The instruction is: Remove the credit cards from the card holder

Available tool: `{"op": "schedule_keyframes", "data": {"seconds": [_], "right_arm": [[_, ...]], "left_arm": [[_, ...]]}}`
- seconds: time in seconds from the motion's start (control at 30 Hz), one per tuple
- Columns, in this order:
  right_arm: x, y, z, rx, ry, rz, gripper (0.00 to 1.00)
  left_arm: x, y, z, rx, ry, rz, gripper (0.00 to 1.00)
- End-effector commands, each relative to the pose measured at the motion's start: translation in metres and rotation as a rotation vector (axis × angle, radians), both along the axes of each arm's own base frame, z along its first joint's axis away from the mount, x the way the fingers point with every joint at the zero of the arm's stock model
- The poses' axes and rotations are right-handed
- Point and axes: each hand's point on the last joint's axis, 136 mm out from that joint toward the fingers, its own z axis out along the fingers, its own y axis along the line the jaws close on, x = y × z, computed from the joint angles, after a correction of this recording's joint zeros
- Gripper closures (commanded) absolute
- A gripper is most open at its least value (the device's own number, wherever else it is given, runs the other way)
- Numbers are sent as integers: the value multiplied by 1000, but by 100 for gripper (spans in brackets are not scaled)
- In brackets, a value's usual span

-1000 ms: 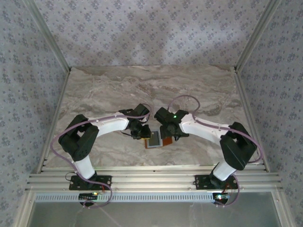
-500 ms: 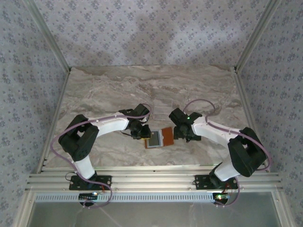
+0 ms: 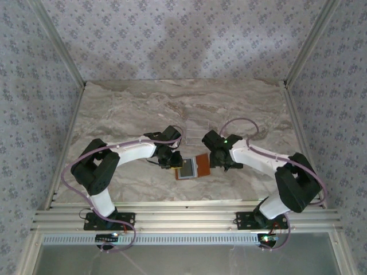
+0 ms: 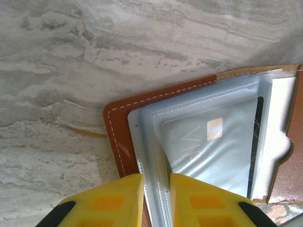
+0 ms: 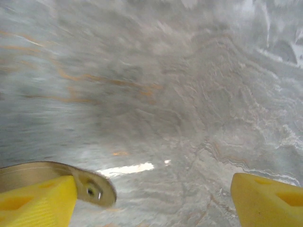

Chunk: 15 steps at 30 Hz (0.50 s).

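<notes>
Top external view first: the card holder (image 3: pixel 201 165) lies open on the marble table (image 3: pixel 126 109), a little toward 6 o'clock from the middle. My left gripper (image 3: pixel 172 160) sits at its 9 o'clock edge and my right gripper (image 3: pixel 221 162) just off its 3 o'clock edge. At 12 o'clock from the wallet I can make out the faint outline of a clear tray (image 3: pixel 198 129), apart from both arms. From up here the wrist housings cover both sets of fingers, so this view does not show how they stand.

On the left wrist camera, the left gripper (image 4: pixel 156 191) has its yellow fingers (image 4: pixel 116 201) close together, pinched on the edge of the plastic sleeves (image 4: pixel 151 142) that fan out of the brown leather (image 4: pixel 116 137). A silvery card (image 4: pixel 213 156) with a small chip sits inside a sleeve at 2 o'clock from the fingers. A thin dark strip runs along its far side; I cannot tell whether that is the second card. Glare washes out the sleeve at the 3 o'clock border, and the wallet is cut off there.

On the right wrist camera, the right gripper (image 5: pixel 154 191) hangs over bare marble with its fingers (image 5: pixel 33 201) wide apart and nothing held between them. The picture is smeared. A tan rounded tab (image 5: pixel 92 189) with a small stud pokes in at 7 o'clock; I cannot say what it belongs to.
</notes>
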Motion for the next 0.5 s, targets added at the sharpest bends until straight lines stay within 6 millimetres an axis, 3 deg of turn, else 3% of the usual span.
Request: {"op": "schedule_keyframes", "data": {"seconds": [0.0,0.13,0.3,0.43,0.47], "right_arm": [[3,4,38,7,-68,4,14],[5,15,64,23,-104,31,16],[9,45,90,120,-141,81,20],[10,86,96,321,-140,128,35],[8,94,89,366,-119,137,41]], "left_arm": [[-11,15,-13,78,34,-7,77],[-10,14,-12,76,34,-8,77],[-11,13,-12,71,37,-10,77],[-11,13,-12,69,38,-10,78],[-11,13,-13,70,39,-9,78]]}}
